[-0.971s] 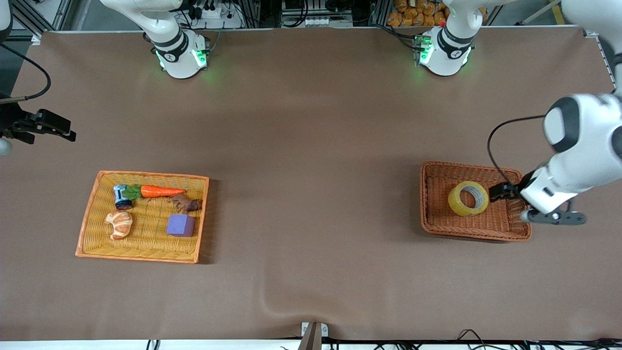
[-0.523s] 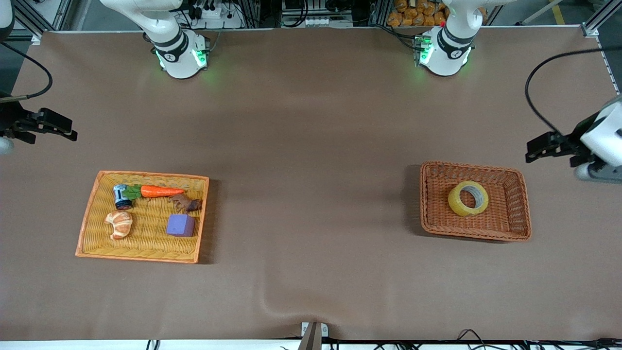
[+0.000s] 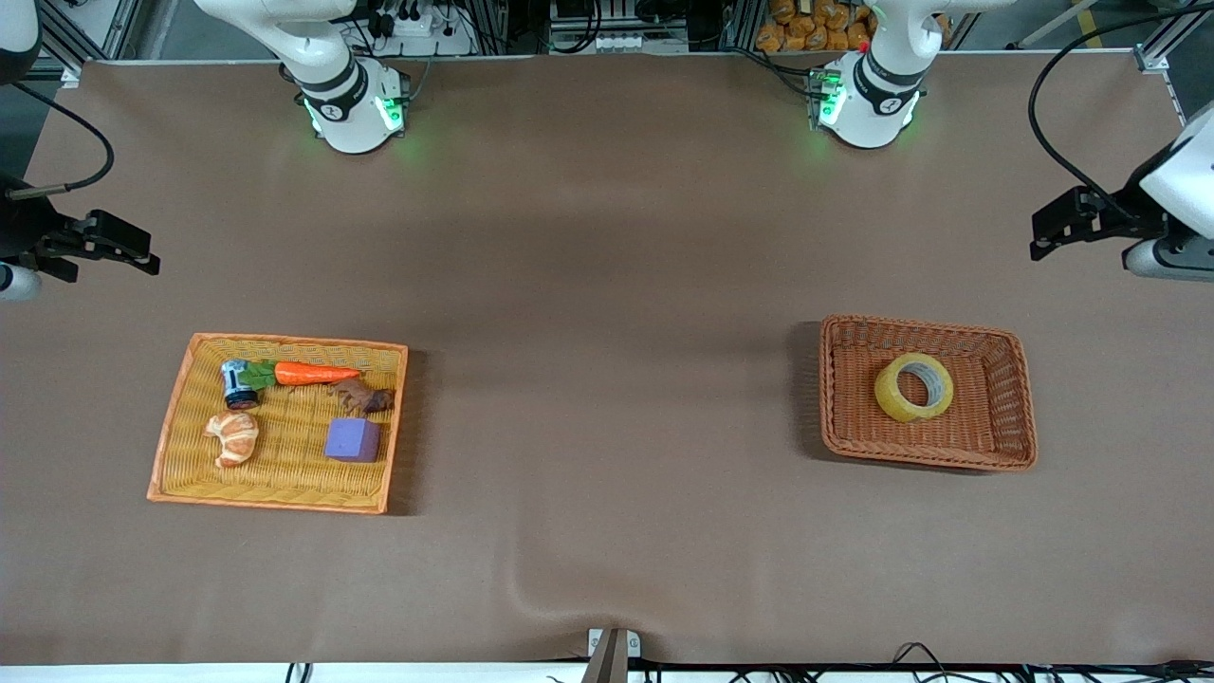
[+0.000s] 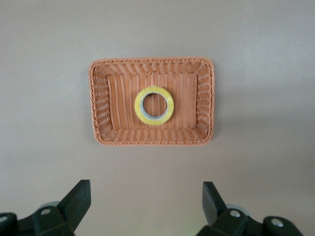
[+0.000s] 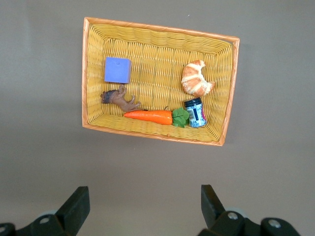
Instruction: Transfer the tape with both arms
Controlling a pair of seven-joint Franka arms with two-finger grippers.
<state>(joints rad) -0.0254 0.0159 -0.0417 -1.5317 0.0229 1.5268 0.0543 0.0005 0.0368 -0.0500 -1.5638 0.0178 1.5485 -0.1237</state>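
The tape, a yellowish ring, lies flat in the brown wicker basket at the left arm's end of the table. It also shows in the left wrist view, in the basket's middle. My left gripper hangs high over bare table past the basket's edge, farther from the front camera. It is open and empty. My right gripper waits high at the right arm's end, beside the yellow basket. It is open and empty.
The yellow basket holds a purple cube, a croissant, a carrot, a small jar and a brown toy animal. The brown cloth has a wrinkle near the front edge.
My left gripper has risen from the brown basket beside the tape and drawn back, away from the front camera. The tape stays in the basket. The right arm has barely moved.
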